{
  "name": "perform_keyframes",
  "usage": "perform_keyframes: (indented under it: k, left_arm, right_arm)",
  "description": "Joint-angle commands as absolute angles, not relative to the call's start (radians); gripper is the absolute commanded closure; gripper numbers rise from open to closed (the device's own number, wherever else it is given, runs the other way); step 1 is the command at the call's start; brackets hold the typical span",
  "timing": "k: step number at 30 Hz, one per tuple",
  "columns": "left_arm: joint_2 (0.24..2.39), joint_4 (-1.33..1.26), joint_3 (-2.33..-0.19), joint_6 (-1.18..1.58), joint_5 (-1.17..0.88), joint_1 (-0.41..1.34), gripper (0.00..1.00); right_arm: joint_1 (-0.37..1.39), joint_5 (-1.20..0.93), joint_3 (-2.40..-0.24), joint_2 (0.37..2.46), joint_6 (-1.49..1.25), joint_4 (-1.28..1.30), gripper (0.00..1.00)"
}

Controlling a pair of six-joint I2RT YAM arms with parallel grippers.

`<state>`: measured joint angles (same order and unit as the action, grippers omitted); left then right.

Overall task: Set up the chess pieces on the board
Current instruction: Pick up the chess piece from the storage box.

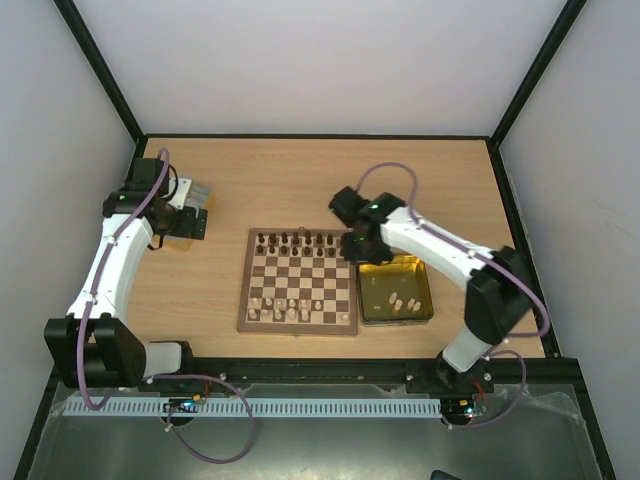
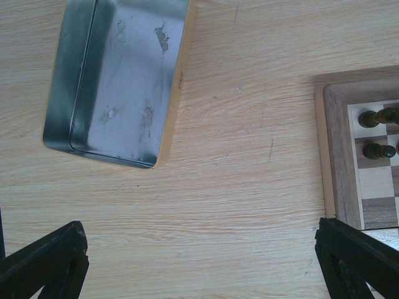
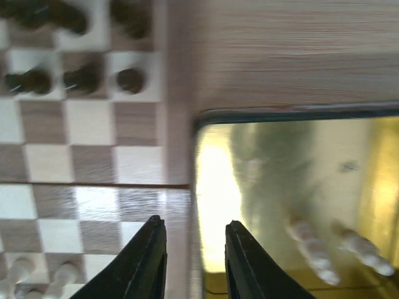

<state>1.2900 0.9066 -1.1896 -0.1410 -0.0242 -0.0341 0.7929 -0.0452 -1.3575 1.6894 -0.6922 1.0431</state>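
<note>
The board (image 1: 300,283) lies mid-table, with dark chess pieces (image 1: 298,241) along its far rows and cream pieces (image 1: 288,310) along its near rows. More cream pieces (image 1: 402,300) lie in the gold tray (image 1: 425,300) to its right. My right gripper (image 1: 356,246) hovers over the board's far right corner. In the right wrist view that gripper (image 3: 194,229) is narrowly open and holds nothing, straddling the board's border (image 3: 177,93) and the gold tray's rim (image 3: 293,111); two cream pieces (image 3: 312,244) lie in the tray. My left gripper (image 2: 199,249) is wide open over bare table.
A silver tray (image 2: 118,75) lies open side up on the table at the far left, just beyond the left gripper (image 1: 190,222). The board's far left corner (image 2: 340,149) with two dark pieces (image 2: 376,118) shows at the right of the left wrist view. Black frame posts edge the table.
</note>
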Motion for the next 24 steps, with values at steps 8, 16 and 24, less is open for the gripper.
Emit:
perform_keyframes:
  k: [8,16,24]
  left_arm:
    - [1.314,0.923,-1.200,-0.138,0.013,-0.041,0.01]
    - [1.392,0.962,-1.290,-0.157,0.001,-0.022,0.01]
    - [1.442,0.958,-1.341,-0.134,-0.058,0.085,0.01]
  right_arm:
    - [0.536,-0.049,-1.071,1.383,-0.703,1.047,0.74]
    - [0.422,-0.083,-0.933,1.280,-0.735,1.021,0.74]
    - [0.420,-0.115,-0.891,1.251,-0.820,1.013,0.73]
